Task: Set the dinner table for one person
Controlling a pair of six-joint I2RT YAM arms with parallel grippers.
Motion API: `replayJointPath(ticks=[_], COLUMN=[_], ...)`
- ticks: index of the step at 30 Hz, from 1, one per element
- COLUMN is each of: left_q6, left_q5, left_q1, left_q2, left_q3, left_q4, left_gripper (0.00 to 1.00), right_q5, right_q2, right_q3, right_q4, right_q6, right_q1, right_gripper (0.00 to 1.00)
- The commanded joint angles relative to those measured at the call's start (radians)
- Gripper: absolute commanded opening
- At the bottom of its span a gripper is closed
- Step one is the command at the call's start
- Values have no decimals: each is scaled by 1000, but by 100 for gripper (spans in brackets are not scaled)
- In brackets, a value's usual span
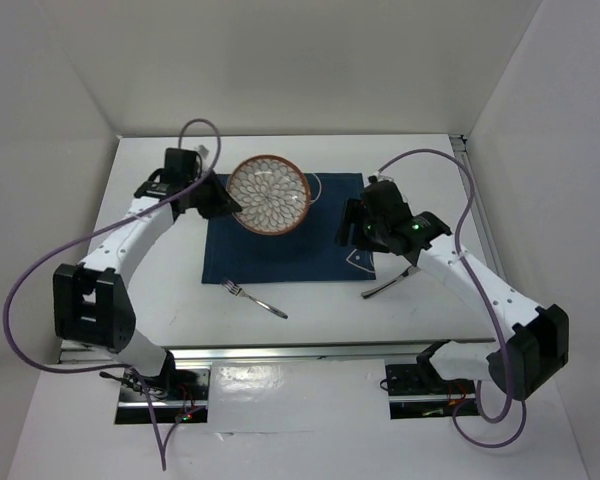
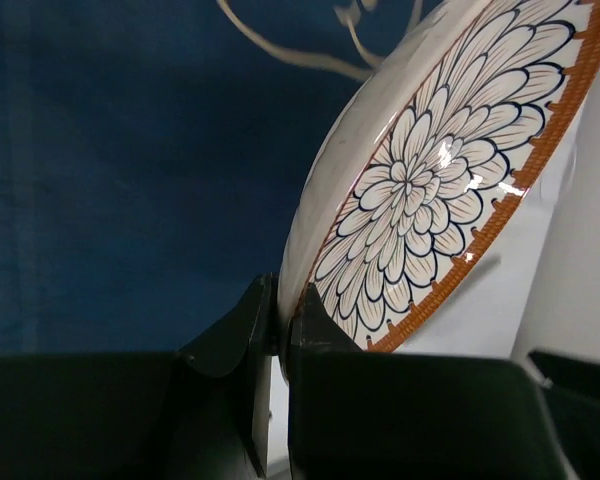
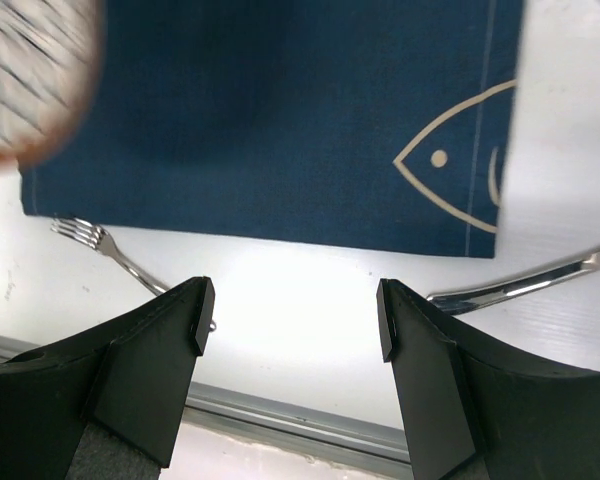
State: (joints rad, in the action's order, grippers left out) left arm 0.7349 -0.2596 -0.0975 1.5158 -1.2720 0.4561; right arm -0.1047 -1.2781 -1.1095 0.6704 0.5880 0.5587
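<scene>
Closest to me, near the front edge of the white dinner table [image 1: 320, 305], a fork [image 1: 256, 298] lies on the bare top. Its tines sit just beside the near left corner of the navy placemat [image 1: 280, 255]. Off the cloth's near right corner lies a second silver utensil [image 1: 390, 284], partly under my right arm; I cannot tell whether it is a knife or a spoon.

A little farther in, the right gripper [image 1: 355, 232] hovers over the placemat's right side, its fingers spread wide with nothing between them. Its wrist view looks down on the cloth's near edge and a white fish drawing [image 3: 450, 165].

Farther back, the left gripper [image 2: 282, 310] is pinching the left rim of a plate [image 1: 269, 193], one finger on each face. The plate is tilted over the placemat's far half and overhangs its far edge. Its face shows a painted petal pattern inside an orange rim. I cannot tell whether its far edge touches the cloth. The table spreads under everything, well beyond the placemat on all sides.
</scene>
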Motion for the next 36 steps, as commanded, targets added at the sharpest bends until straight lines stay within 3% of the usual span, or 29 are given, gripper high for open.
replayJointPath(ticks=[1,6,18,36], left_q6=[23,60,107,172], left_q5=[-98,-144,-242,-253], left_q1=[-66,-146,-156,-156], left_q2=[71,187,388,434], left_q3=[-21,-53,-159,-96], left_q4=[-105,-197,-261,-261], left_gripper=[0,0,0,0], right_q5=[-39,-39,-21,-21], right_q2=[78,138,164,164], right_q3=[10,19,39,48], right_q4=[38,89,110,110], right_q6=[12,12,3,3], right_q1=[-37,-72,-114,-123], right_gripper=[78,78,78,78])
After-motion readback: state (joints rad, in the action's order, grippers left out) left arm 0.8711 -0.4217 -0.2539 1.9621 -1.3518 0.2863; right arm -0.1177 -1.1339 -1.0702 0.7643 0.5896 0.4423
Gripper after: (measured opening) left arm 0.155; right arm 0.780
